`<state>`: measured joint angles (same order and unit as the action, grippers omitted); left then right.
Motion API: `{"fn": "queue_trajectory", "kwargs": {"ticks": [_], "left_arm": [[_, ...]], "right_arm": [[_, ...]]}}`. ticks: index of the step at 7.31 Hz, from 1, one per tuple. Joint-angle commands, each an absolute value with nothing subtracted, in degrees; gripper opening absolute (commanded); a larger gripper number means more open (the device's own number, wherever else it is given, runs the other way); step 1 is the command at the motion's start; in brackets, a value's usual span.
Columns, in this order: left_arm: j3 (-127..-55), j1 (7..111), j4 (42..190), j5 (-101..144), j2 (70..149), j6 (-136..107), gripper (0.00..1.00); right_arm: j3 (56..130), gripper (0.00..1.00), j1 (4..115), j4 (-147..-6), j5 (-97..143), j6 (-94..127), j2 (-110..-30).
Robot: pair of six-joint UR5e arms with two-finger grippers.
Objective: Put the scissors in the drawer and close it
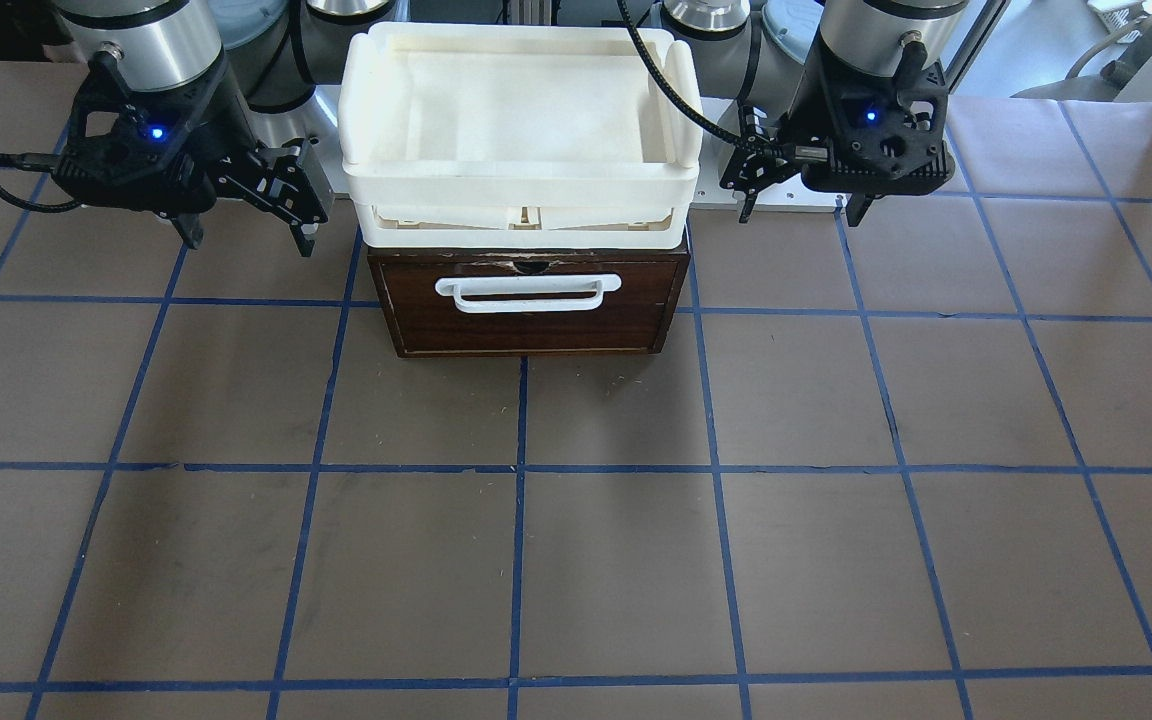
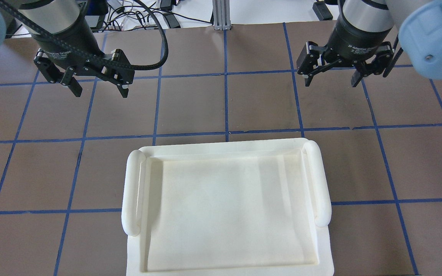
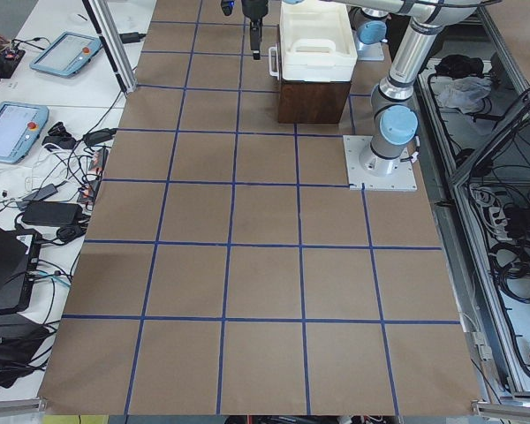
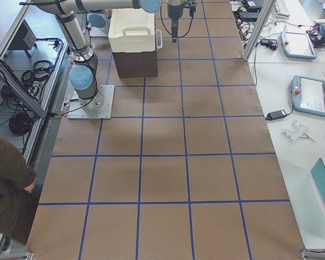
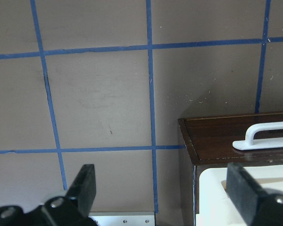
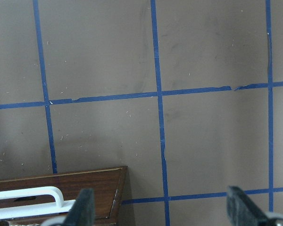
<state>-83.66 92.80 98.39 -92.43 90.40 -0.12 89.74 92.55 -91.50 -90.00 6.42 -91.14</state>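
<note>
1. Currently the table [image 1: 576, 560] carries one stack at the robot's edge: a white tray [image 1: 521, 190] on top of the drawer [image 1: 531, 325].
2. Drawer: its long axis runs across the table, parallel to the robot's edge. The front faces away from the robot, and the white bar handle [image 1: 528, 292] lies along that same axis. The front appears flush with the cabinet, so it is judged shut.
3. Left gripper [image 2: 101, 93]: jaws spread wide, nothing between them. It hangs above the table beside the drawer, well apart from the handle.
4. Right gripper [image 2: 331, 82]: jaws likewise spread wide and empty, on the opposite side of the drawer.
5. Scissors: visible in no view. Whether they lie inside the shut drawer cannot be told, nor can their heading or long axis.
6. Step in hand, as a judgement: closure check.
   - Confirm from the front-facing view that no gap shows around the front.
   - If a gap shows, press squarely at the middle of the handle, along the slide direction, to avoid racking.
   - Keep both fingertips clear of the tray rim.
</note>
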Motion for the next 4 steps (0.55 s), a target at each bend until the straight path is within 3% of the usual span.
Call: {"fn": "queue_trajectory", "kwargs": {"ticks": [1,4], "left_arm": [[-83.7,92.5,95.9,-92.1,90.1,3.4,1.0],[-84.4,92.6,91.6,-87.6,90.8,2.7,1.0]], "right_arm": [[89.7,1.0,92.5,-91.5,-90.0,6.2,-91.1],[89.7,1.0,92.5,-91.5,-90.1,6.2,-91.1]]}}
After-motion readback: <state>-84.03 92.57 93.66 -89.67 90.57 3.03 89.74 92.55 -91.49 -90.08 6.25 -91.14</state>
